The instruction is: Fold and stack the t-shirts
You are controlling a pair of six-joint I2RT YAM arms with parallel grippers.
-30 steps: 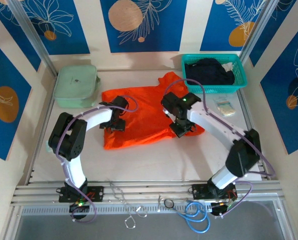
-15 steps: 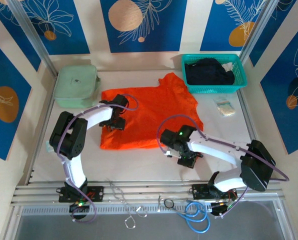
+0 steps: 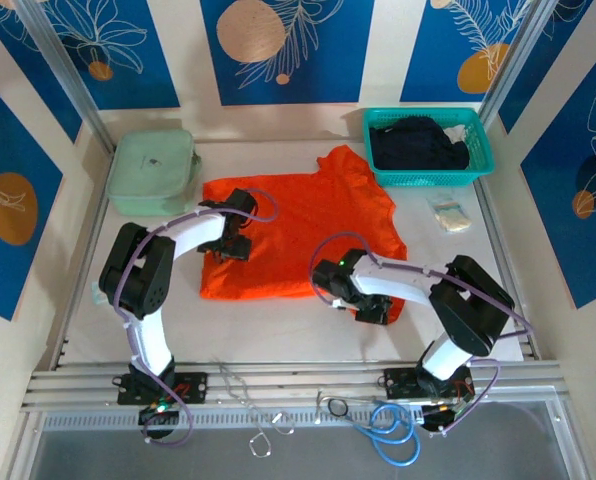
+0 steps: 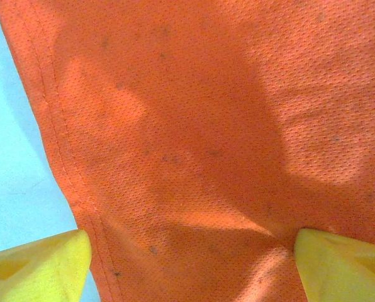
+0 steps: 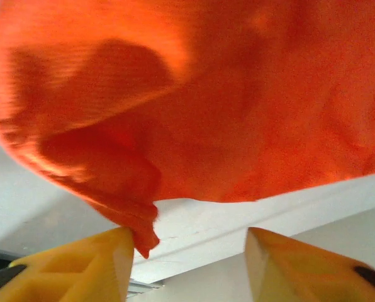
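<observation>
Spread mostly flat over the middle of the table (image 3: pixel 278 325): orange shirt (image 3: pixel 308 225), with one far corner bunched up and reaching toward the teal basket (image 3: pixel 483 150) at the far right. Heaped inside that basket: black shirt (image 3: pixel 418 148). At the far left, well apart from the basket and just beyond the orange shirt's far left corner: pale green box (image 3: pixel 153 170). On bare table near the basket, to the right of the orange cloth: small pale packet (image 3: pixel 450 215).

Over the left part of the orange shirt, close to its left edge: left claw (image 3: pixel 233 245), pointing down at the cloth. Seen from the left wrist, left claw (image 4: pixel 190 251) spread wide, with yellow fingertips (image 4: pixel 43 264) far apart. One tip beside the stitched hem, over bare table; the other over the orange shirt (image 4: pixel 206 126), its mesh weave plain to see. Flat cloth in the gap, with nothing pinched. Cannot tell whether the tips touch the fabric.

At the near right corner of the orange shirt, by the near hem: right claw (image 3: pixel 371 308), with its arm bent low across the table. Seen from the right wrist, right claw (image 5: pixel 189 242) parted, with yellow fingers (image 5: pixel 80 264) apart and white table showing in the gap. Just at the inner tip of one finger: a crumpled corner of the orange shirt (image 5: pixel 206 113), touching or nearly so, not clamped between the two.
</observation>
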